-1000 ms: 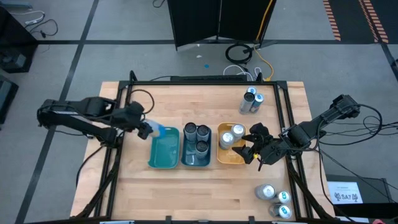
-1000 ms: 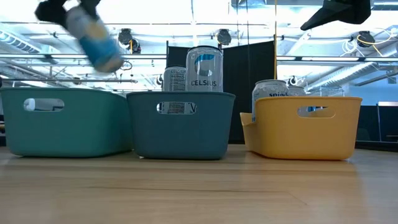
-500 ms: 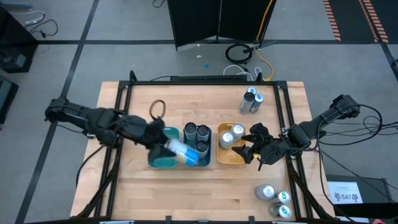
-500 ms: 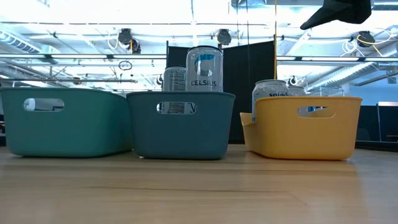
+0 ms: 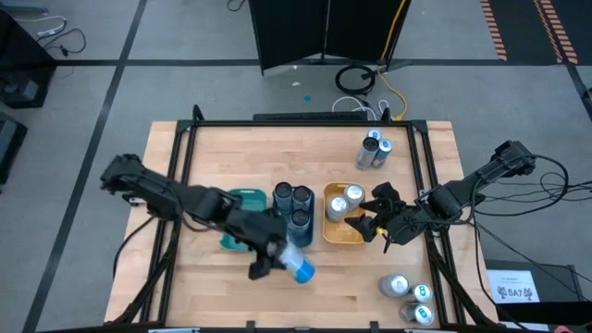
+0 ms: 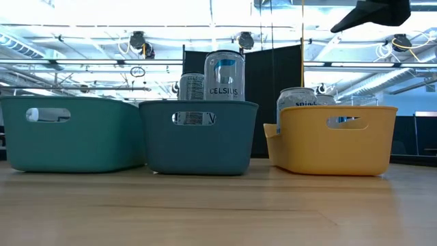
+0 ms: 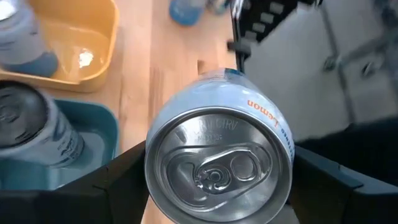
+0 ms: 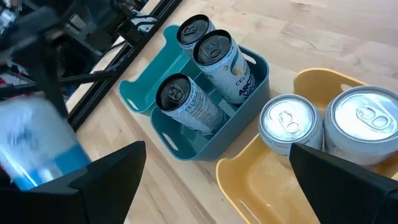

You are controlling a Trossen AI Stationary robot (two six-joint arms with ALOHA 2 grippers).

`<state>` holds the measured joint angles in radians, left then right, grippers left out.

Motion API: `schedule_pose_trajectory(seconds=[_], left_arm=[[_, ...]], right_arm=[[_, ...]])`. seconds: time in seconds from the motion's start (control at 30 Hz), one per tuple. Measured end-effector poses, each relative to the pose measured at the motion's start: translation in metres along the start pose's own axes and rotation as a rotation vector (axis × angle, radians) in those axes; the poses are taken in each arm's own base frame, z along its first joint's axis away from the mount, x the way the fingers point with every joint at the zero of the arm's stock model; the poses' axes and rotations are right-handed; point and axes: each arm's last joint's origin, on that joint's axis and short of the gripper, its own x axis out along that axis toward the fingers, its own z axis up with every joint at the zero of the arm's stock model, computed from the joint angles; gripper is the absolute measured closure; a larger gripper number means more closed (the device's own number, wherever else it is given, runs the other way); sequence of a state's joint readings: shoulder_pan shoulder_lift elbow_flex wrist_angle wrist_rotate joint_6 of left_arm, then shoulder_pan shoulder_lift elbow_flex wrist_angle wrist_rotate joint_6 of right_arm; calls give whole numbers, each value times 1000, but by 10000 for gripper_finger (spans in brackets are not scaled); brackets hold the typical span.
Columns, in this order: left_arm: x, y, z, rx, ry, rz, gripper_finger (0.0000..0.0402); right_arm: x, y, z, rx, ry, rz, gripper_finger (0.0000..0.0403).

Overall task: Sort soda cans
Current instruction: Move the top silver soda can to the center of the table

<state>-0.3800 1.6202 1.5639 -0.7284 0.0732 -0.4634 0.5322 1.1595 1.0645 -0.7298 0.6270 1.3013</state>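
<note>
Blue-and-white soda can (image 5: pixel 300 269) lettered "Lemon", clamped in the left pincer (image 5: pixel 277 264) over the table (image 5: pixel 213 287). Just beyond that pincer, blue tray (image 6: pixel 198 137) with three dark-topped cans (image 8: pixel 205 68), one reading "CELSIUS". Orange tray (image 5: pixel 344 233) holding two silver cans (image 8: pixel 329 127); right pincer (image 5: pixel 377 225) beside it, spread wide, gripping nothing.

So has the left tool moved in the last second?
Yes. The left tool, gripping a can, swept from beside the teal tray across it to the table's front.

Silver-topped blue-and-white soda can (image 5: pixel 301 269) tilted above the table's front; three dark-topped cans (image 5: pixel 293 204) upright in the blue tray (image 5: pixel 275 238).
</note>
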Motion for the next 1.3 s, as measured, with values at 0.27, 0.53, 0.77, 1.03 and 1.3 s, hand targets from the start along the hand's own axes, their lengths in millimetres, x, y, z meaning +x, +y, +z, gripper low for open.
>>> schedule_pose_trajectory(seconds=[0.27, 0.53, 0.77, 1.03, 1.3], left_arm=[[46, -13, 24, 65, 112, 181, 92], [102, -9, 31, 8, 211, 267, 92], [136, 5, 20, -128, 319, 361, 92], [152, 19, 13, -299, 359, 412, 83], [150, 27, 18, -501, 326, 428, 55]], right_arm=[[0, 0, 0, -9, 1, 0, 14], [0, -1, 0, -36, 2, -6, 14], [0, -1, 0, -66, 4, -11, 14], [0, -2, -1, -117, 9, -14, 14], [0, -3, -1, -137, 29, -19, 14]])
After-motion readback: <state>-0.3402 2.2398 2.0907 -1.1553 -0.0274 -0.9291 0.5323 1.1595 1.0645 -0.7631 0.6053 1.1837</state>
